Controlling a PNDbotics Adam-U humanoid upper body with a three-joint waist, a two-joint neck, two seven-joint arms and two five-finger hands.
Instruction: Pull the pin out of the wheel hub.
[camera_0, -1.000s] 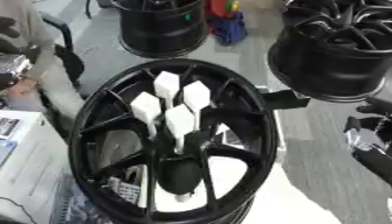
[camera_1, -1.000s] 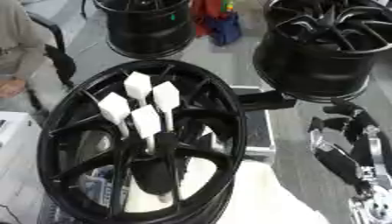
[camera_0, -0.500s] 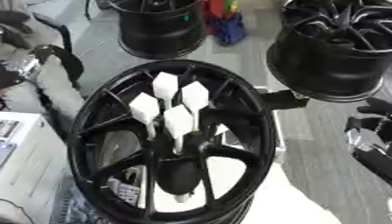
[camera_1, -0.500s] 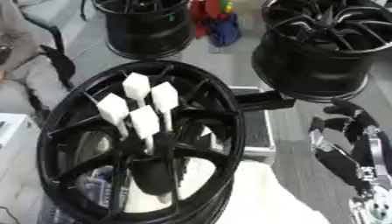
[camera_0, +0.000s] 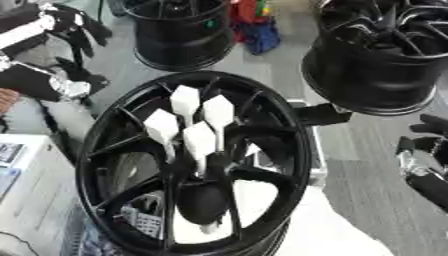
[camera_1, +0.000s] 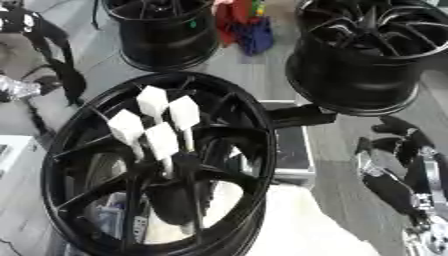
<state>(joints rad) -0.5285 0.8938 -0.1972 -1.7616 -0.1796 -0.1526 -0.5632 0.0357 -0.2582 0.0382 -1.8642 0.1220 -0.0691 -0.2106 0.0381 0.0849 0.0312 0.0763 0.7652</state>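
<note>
Two spare black wheels (camera_1: 166, 32) (camera_1: 372, 55) stand at the back — red-and-blue clutter (camera_1: 245, 25) between them.

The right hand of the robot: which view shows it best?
The right eye view: the right hand shows there from its dark fingers down to the silver wrist, beside the wheel hub. The left eye view shows only a part of it at the right edge.

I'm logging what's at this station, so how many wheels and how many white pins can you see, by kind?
Black wheels: 3, the near wheel hub, one far left, one far right.
White pins standing in the near hub: 4, at.
Total: 7
</note>
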